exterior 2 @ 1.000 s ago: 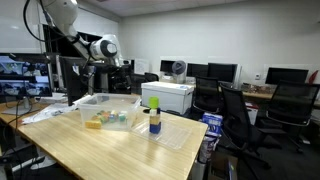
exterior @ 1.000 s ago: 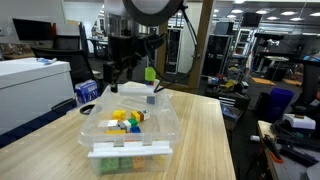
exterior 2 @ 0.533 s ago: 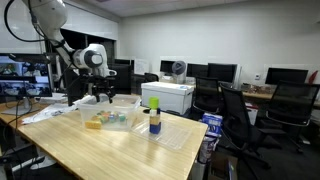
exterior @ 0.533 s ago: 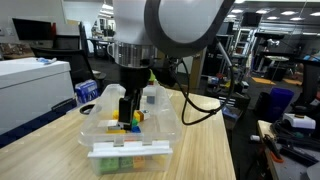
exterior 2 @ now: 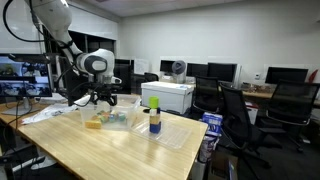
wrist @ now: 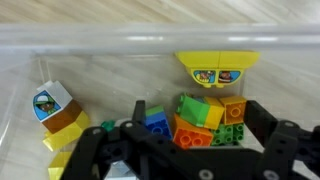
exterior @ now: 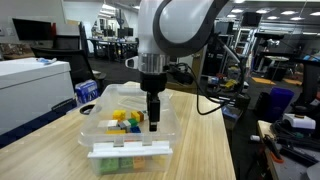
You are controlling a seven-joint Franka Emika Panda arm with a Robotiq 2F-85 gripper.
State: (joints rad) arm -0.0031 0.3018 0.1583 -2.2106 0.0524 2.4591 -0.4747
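The blocks point(wrist: 200, 118), a heap of green, orange, blue and yellow, lie on the floor of the clear bin point(wrist: 160, 40). In the wrist view they sit toward the middle. A yellow arch point(wrist: 218, 68) lies nearer the wall, and a picture block point(wrist: 52, 105) lies apart at one side. The claw point(wrist: 180, 150) hangs over the heap, released and at full spread, gripping nothing. Its two fingers point(wrist: 95, 150) stand to either side of the heap.

In an exterior view the claw point(exterior: 153, 118) points straight down within the bin's point(exterior: 100, 112) rim, just beside the blocks point(exterior: 125, 119). We cannot tell whether a fingertip touches any of them. The wrist view cuts off the lower part of the fingers, and the bin wall blurs the wood behind it. A white piece point(exterior: 125, 152) at the bin's front edge is hard to make out.

The bin point(exterior 2: 112, 101) sits at one end of the bench point(exterior 2: 90, 150), with the claw point(exterior 2: 103, 100) above it. A small tower of blocks point(exterior 2: 154, 120) stands just beside it on a clear lid point(exterior 2: 180, 135) near the bench's long edge. Bare wood runs from the bin to the bench's point(exterior: 210, 140) other edges.
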